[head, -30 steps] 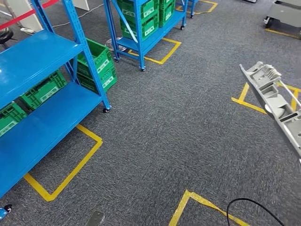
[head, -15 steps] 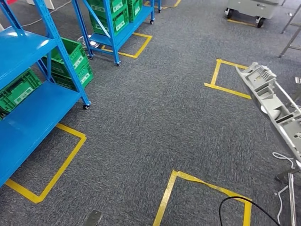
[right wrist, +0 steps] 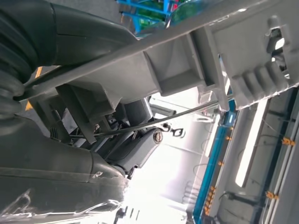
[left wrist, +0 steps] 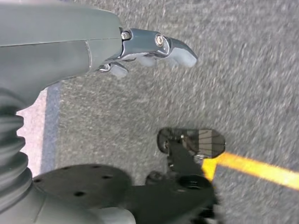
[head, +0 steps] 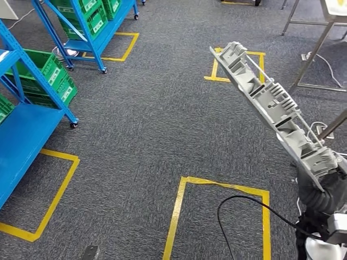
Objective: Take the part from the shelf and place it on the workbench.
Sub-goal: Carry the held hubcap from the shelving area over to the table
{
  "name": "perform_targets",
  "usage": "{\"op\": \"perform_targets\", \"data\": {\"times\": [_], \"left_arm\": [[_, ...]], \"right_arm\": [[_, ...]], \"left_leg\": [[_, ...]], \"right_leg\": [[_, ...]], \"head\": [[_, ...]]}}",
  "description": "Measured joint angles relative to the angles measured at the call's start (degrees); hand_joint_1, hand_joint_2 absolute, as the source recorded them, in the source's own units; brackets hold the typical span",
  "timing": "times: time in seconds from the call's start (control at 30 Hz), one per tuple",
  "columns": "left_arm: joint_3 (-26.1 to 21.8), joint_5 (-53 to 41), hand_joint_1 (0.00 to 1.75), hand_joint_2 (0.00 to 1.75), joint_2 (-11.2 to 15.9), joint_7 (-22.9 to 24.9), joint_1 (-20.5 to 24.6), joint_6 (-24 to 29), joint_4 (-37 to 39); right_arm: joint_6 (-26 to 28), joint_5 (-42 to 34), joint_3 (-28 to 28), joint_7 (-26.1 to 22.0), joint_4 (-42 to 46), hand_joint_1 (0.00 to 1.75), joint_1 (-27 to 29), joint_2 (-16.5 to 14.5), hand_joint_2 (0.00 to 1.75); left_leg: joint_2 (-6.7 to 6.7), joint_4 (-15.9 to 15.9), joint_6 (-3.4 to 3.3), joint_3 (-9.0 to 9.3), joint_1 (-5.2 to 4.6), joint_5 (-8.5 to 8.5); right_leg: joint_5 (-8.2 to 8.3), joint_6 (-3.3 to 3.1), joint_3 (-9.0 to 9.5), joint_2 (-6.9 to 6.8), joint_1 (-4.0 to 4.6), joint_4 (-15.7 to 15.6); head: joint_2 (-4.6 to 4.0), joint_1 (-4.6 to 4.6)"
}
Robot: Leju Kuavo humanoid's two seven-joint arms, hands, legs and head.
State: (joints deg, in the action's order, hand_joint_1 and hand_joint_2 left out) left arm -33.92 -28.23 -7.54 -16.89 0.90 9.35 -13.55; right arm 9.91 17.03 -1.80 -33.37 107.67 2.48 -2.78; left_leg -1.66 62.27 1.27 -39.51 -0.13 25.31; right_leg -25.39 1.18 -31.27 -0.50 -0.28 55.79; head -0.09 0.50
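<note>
The part [head: 270, 103] is a long grey ribbed plastic moulding. It slants up over the carpet at the right of the head view. My right hand [head: 323, 195] grips its lower end at the bottom right corner. Seen close from the right wrist, the part [right wrist: 176, 70] runs across the palm with the dark fingers [right wrist: 141, 144] wrapped under it. My left hand [left wrist: 105, 46] hangs above the grey carpet with its fingers stretched out and nothing in it.
Blue shelves [head: 24, 124] with green crates [head: 49, 76] stand at the left, and another blue rack [head: 94, 32] behind. Yellow tape squares [head: 220, 184] mark the carpet. A black cable [head: 245, 203] loops near my right side. Metal table legs [head: 310, 54] stand at the back right.
The camera has turned right, so the shelves have slid left and metal table legs have come in. The part now sits nearer the picture's middle, and my right hand has come into view.
</note>
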Motion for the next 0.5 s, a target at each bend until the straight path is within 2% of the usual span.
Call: {"op": "perform_targets", "data": {"times": [0.03, 0.07, 0.1, 0.13, 0.17, 0.2, 0.23, 0.27, 0.3, 0.37, 0.4, 0.43, 0.47, 0.5], "left_arm": [[-0.10, -0.57, 0.00, 1.75, -0.03, -0.15, -0.20, -0.24, 0.03], [-0.14, -1.33, 0.00, 1.75, -0.09, -0.38, -0.34, -0.38, 0.07], [-0.11, -2.11, 0.00, 1.75, -0.19, -0.64, -0.42, -0.35, 0.10], [-0.08, -2.81, 0.00, 1.75, -0.28, -0.86, -0.47, -0.22, 0.13], [-0.04, -3.35, 0.00, 1.75, -0.38, -1.01, -0.51, -0.06, 0.15], [-0.03, -3.68, 0.00, 1.75, -0.42, -1.08, -0.59, 0.10, 0.15], [-0.03, -3.89, 0.00, 1.75, -0.36, -1.12, -0.68, 0.20, 0.16], [-0.03, -4.02, 0.00, 1.75, -0.30, -1.16, -0.77, 0.26, 0.18], [-0.03, -4.12, 0.00, 1.75, -0.22, -1.21, -0.77, 0.29, 0.24], [-0.01, -4.31, 0.00, 1.75, -0.32, -1.28, -0.53, 0.34, 0.42], [0.02, -4.50, 0.00, 1.75, -0.45, -1.38, -0.43, 0.33, 0.49], [0.14, -4.96, 0.00, 1.75, -0.62, -1.62, -0.45, 0.31, 0.54], [0.37, -5.61, 0.00, 1.75, -0.76, -1.92, -0.46, 0.26, 0.56], [0.64, -6.38, 0.00, 1.75, -0.82, -2.26, -0.49, 0.20, 0.61]], "right_arm": [[0.28, -0.21, -0.21, -0.33, -0.09, 1.75, 0.48, 0.37, 1.75], [0.55, -0.60, -0.21, -0.78, 0.06, 1.75, 1.50, 0.79, 1.75], [0.62, -1.14, 0.13, -1.39, 0.46, 1.75, 3.04, 1.24, 1.75], [0.41, -1.78, 0.76, -2.08, 1.02, 1.75, 4.94, 1.63, 1.75], [-0.05, -2.37, 1.64, -2.79, 1.69, 1.75, 6.85, 1.91, 1.75], [-0.63, -2.80, 2.57, -3.42, 2.31, 1.75, 8.41, 2.06, 1.75], [-1.17, -3.02, 3.37, -3.88, 2.79, 1.75, 9.42, 2.12, 1.75], [-1.58, -3.07, 3.97, -4.13, 3.17, 1.75, 10.03, 2.15, 1.75], [-1.88, -3.04, 4.43, -4.27, 3.45, 1.75, 10.43, 2.16, 1.75], [-2.27, -2.86, 5.15, -4.23, 3.75, 1.75, 11.17, 2.17, 1.75], [-2.25, -2.73, 5.59, -4.15, 3.93, 1.75, 11.68, 2.17, 1.75], [-2.16, -2.62, 6.06, -4.04, 4.14, 1.75, 12.30, 2.16, 1.75], [-2.12, -2.62, 6.68, -4.05, 4.52, 1.75, 13.06, 2.15, 1.75], [-2.29, -2.74, 7.56, -4.15, 5.10, 1.75, 13.96, 2.14, 1.75]], "left_leg": [[0.74, 4.37, -0.03, -2.07, -0.07, 1.65], [1.09, 7.89, -0.19, -3.87, -0.19, 2.38], [1.29, 9.68, -0.52, -4.96, -0.38, 2.02], [1.50, 9.26, -1.08, -5.09, -0.64, 0.54], [2.05, 6.78, -1.82, -4.26, -0.97, -1.84], [3.39, 3.11, -2.73, -2.97, -1.33, -4.52], [4.89, -0.58, -3.61, -1.35, -1.53, -6.31], [6.22, -4.03, -4.04, 0.22, -1.67, -7.12], [7.01, -6.35, -4.21, 1.27, -1.75, -7.13], [6.29, -8.89, -3.81, 2.06, -1.76, -6.36], [5.67, -9.58, -3.67, 2.12, -1.67, -6.34], [5.07, -10.23, -3.58, 2.25, -1.50, -6.25], [4.43, -10.72, -3.39, 2.49, -1.27, -6.04], [3.88, -10.84, -3.13, 2.80, -1.07, -5.66]], "right_leg": [[0.20, -0.30, -0.35, 0.61, 0.13, 0.00], [0.31, -0.48, -0.59, 1.31, 0.33, 0.00], [0.34, -0.60, -0.72, 1.99, 0.59, 0.01], [0.30, -0.73, -0.76, 2.69, 0.85, 0.02], [0.19, -0.86, -0.68, 3.43, 1.07, 0.05], [0.03, -1.06, -0.71, 4.19, 1.07, 0.07], [-0.15, -1.18, -0.82, 4.99, 1.15, 0.11], [-0.24, -1.18, -1.07, 5.85, 0.97, 0.19], [-0.18, -1.08, -1.52, 6.57, 0.64, 0.22], [0.26, -0.55, -2.75, 7.88, 0.02, 0.21], [0.40, -0.15, -3.61, 7.41, 0.02, 0.43], [0.29, 0.38, -4.97, 6.29, 0.16, 1.57], [-0.11, 0.97, -7.03, 4.76, 0.29, 4.12], [-0.61, 1.59, -10.11, 3.02, 0.21, 7.97]], "head": [[0.00, 0.07], [0.00, 0.15], [0.00, 0.17], [0.00, 0.15], [0.00, 0.13], [0.00, 0.09], [0.01, -0.05], [0.01, -0.13], [0.01, -0.04], [0.00, 0.36], [0.00, 0.60], [0.00, 0.48], [0.00, 0.35], [0.00, 0.17]]}}
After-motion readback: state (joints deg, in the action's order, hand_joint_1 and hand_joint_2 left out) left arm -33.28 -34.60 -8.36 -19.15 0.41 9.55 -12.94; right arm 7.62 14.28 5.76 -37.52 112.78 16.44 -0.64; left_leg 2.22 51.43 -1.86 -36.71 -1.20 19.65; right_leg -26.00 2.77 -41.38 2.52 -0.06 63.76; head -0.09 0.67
